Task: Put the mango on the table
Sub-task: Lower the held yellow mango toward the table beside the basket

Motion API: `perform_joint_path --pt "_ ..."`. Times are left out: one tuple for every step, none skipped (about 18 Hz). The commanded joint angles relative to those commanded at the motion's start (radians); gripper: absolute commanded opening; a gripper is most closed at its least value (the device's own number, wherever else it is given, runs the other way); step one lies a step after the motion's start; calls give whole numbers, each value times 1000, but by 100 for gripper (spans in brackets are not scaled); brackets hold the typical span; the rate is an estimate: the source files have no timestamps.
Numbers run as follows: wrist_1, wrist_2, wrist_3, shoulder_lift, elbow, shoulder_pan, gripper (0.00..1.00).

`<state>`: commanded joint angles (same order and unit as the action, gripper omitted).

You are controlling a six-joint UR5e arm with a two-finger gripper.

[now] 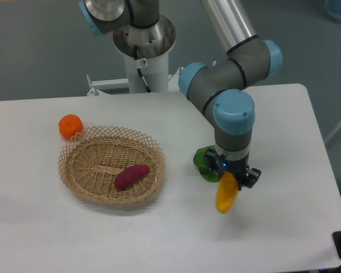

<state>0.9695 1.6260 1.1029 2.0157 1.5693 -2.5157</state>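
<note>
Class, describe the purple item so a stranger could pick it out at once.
Find the wicker basket on the left of the white table. Inside it lies the purple sweet potato, alone. It is dark and elongated, unlike the round orange fruit outside the rim.

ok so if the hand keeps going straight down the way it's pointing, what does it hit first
The hand points straight down, shut on the mango, which hangs below it. The mango's lower end would likely meet the bare white table first; the green object sits off to the side, though depth is unclear.
</note>
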Motion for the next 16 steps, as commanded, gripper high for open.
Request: perform_joint_path --pt "0 0 0 0 0 2 38" --pt "0 0 -3 2 0 2 38" --pt "0 -5 -5 2 0 2 38" --pt "0 -6 -6 0 0 2 38" --pt "-2 -8 -8 2 3 3 38" --pt "-2 -9 -9 2 3 3 38" --pt "-2 -11 -9 2 3 3 38" --pt "-2 -11 -9 2 3 3 38" --pt "-3 -6 -12 3 5 3 38" --pt "-8 -5 -21 11 5 8 38" --pt "-12 -8 -47 14 9 17 38" --pt "-18 -9 -76 14 21 18 38" --pt "-28 -11 -99 15 35 18 38" --pt "-49 -11 -116 17 49 26 39" --pt "-81 -9 -120 20 69 35 40" --pt "-115 -8 -123 21 87 38 40"
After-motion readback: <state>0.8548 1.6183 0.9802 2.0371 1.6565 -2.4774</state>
